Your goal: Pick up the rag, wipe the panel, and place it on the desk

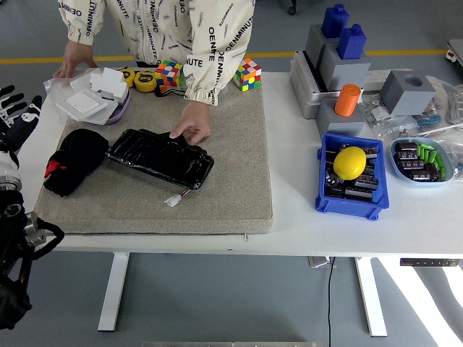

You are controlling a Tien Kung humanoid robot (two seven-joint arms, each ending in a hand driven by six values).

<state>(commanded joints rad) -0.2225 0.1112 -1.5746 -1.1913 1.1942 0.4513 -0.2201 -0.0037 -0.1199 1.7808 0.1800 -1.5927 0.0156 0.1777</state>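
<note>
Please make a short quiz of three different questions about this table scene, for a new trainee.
1. True or false: the black rag lies left of the black panel.
2. What steadies the panel? A) the left robot hand B) a person's hand C) nothing
3. Fill in: the yellow ball sits in a ____ bin.

Key: 1 true; 2 B; 3 blue.

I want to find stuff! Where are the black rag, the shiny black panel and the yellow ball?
rag (74, 159), head view, middle of the bunched cloth
panel (160, 157), head view, middle of its glossy top
yellow ball (349, 163), head view, its rounded top
</note>
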